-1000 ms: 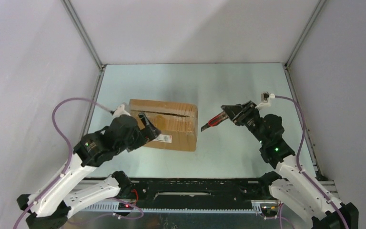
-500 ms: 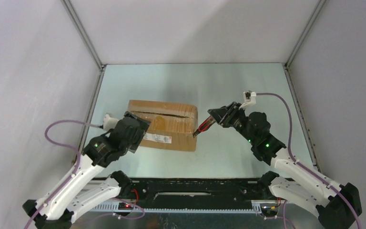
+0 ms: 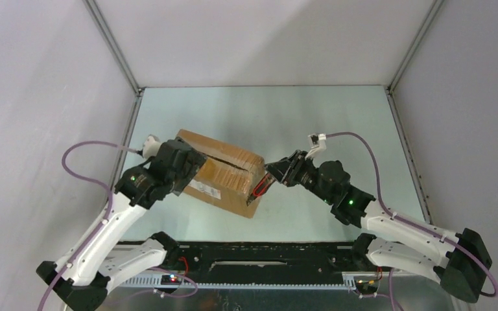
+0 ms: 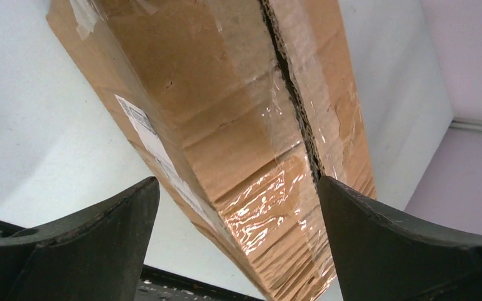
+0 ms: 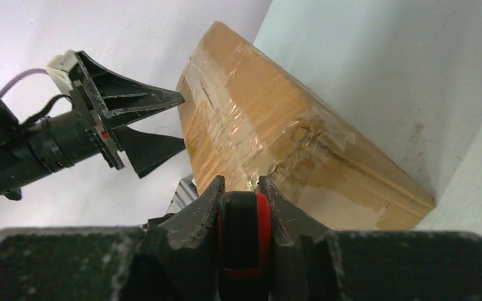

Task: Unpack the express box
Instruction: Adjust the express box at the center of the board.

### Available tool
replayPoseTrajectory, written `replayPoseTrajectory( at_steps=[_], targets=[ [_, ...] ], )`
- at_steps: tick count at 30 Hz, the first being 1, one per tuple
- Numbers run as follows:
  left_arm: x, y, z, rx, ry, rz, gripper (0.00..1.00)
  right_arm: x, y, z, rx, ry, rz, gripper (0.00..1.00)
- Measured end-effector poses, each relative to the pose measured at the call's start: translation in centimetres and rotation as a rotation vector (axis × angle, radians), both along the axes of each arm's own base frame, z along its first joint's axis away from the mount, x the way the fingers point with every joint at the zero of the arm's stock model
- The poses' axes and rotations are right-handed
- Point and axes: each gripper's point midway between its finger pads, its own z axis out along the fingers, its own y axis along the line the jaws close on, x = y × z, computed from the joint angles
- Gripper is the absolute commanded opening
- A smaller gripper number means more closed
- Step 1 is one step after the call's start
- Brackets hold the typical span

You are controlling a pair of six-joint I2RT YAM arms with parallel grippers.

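Sitting askew on the table (image 3: 324, 116), left of centre, the express box (image 3: 224, 176) strikes me as light and stiff, though its corrugated walls would crush and its tape (image 4: 270, 210) looks slick. The left gripper (image 3: 191, 167) is spread wide at the box's left end; I'd grip across the short width there, on bare cardboard. The right gripper (image 3: 279, 173) is pressed together on a red-and-black cutter (image 3: 258, 190), whose tip is at the box's right end.

Right claw (image 5: 242, 188) grips red-black tool (image 5: 243, 235) by the express box (image 5: 270, 125)
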Motion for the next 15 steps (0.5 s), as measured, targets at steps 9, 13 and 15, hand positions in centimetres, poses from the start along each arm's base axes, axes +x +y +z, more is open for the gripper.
replayPoseTrajectory(
  at_steps=[9, 13, 15],
  targets=[
    [-0.3, -1.1, -1.7, 0.093, 0.194, -0.068, 1.00, 0.3, -0.4, 0.2, 0.008, 0.003, -0.041, 0.00],
    [-0.5, -1.6, -1.8, 0.047, 0.209, -0.044, 1.00, 0.3, -0.3, 0.2, 0.012, 0.011, -0.047, 0.00],
    [-0.7, -1.6, -1.7, 0.033, 0.213, -0.031, 1.00, 0.1, -0.1, 0.1, 0.010, 0.013, -0.045, 0.00]
  ],
)
